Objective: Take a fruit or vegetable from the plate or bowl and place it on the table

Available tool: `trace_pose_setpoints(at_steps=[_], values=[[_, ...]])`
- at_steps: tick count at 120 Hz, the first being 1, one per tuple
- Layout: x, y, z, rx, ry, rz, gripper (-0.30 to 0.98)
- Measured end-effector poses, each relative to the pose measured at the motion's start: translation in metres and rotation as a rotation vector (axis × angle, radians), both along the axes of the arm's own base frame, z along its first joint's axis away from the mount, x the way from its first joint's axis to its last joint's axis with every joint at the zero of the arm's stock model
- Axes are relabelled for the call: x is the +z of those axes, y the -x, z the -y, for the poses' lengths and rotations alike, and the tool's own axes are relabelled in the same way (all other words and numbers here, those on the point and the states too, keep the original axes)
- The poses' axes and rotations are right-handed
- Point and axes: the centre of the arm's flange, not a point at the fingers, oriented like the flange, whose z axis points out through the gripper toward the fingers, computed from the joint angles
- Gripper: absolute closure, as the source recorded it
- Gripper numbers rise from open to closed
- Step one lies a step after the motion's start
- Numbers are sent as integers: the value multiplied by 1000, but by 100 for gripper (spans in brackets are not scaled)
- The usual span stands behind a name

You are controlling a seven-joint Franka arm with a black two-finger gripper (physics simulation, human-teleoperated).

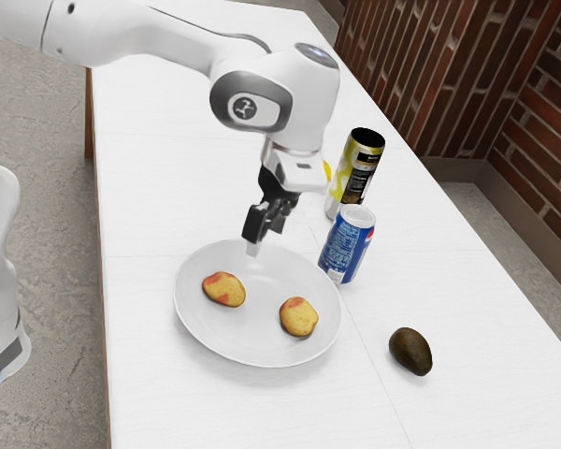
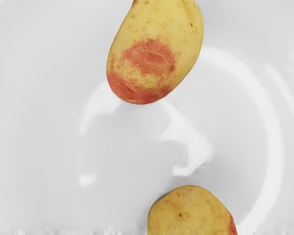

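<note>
One potato and another potato sit on the plate, both cut off in the wrist view. Above hangs the gripper; open or closed, I can't tell.

The exterior camera stands at the arm's side, raised over the bench, looking slantwise down and taking in the claw and the plate below it. The wrist camera, much nearer, looks down from the claw's own hand into the plate. Both views share the plate's inside and two mottled potatoes, if potatoes they are, cropped in the wrist view.
</note>
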Motion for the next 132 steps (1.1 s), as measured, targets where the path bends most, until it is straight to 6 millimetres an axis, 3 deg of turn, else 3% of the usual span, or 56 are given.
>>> trace_pose_setpoints(at_steps=[47,91,132], values=[[-49,20,1,14,20,-28,0],[-73,38,8,24,10,-62,0],[-89,37,8,47,5,-71,0]])
